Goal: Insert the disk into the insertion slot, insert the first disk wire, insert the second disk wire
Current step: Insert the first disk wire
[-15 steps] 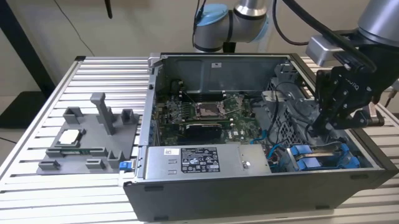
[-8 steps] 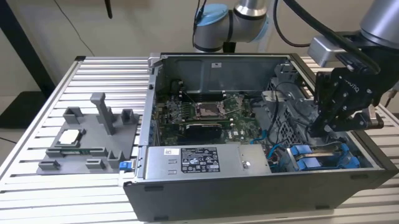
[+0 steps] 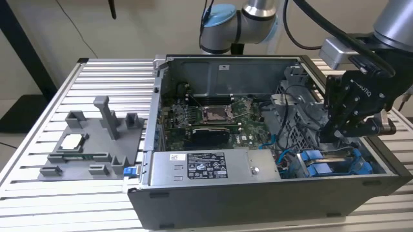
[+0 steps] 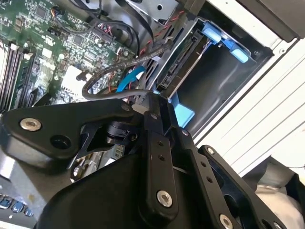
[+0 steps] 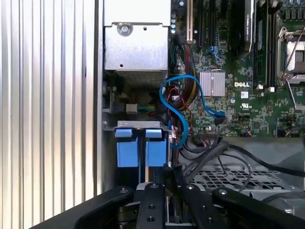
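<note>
A slatted metal table carries the open computer case, which lies on its side with a grey parts fixture well apart on the exterior view's left. Inside the case, the motherboard fills the far middle and the boxy power supply sits along the near wall. The black gripper reaches down into the case at the exterior view's right, over the drive area. There the insertion slot, a grey perforated bay, already holds the disk. Its blue frame tabs stand at the bay's mouth, and its connector edge faces the gripper. In both wrist views the fingertips are drawn together, and a black sleeved disk wire curves into them, so the gripper appears clamped on that wire's end, just beside the disk's connector edge. A thin blue data cable loops loose over the motherboard nearby. Judging by this, the disk step is done and the first wire step is in hand. That step calls for squaring the plug to the disk's socket and pressing it straight in, keeping clear of the loose cables.
</note>
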`<state>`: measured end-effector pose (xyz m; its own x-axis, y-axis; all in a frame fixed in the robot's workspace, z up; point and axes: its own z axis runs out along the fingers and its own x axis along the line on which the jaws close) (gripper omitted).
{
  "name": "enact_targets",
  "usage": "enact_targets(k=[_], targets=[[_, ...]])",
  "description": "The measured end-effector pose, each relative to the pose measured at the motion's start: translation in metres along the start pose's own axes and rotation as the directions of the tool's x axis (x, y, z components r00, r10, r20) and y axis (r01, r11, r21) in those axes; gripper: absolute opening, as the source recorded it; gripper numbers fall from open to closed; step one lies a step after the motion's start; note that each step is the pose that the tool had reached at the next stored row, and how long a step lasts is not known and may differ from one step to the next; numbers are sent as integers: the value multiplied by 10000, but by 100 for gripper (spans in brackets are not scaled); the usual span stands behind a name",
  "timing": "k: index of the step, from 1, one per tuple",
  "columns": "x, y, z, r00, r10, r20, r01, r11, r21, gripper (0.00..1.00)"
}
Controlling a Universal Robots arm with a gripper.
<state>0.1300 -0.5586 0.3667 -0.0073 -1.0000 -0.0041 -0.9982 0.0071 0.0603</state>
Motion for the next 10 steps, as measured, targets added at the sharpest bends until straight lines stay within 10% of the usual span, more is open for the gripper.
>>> enact_targets(k=[10], targets=[[6, -12, 25, 10000, 2, -3, -2, 9995, -312, 19]])
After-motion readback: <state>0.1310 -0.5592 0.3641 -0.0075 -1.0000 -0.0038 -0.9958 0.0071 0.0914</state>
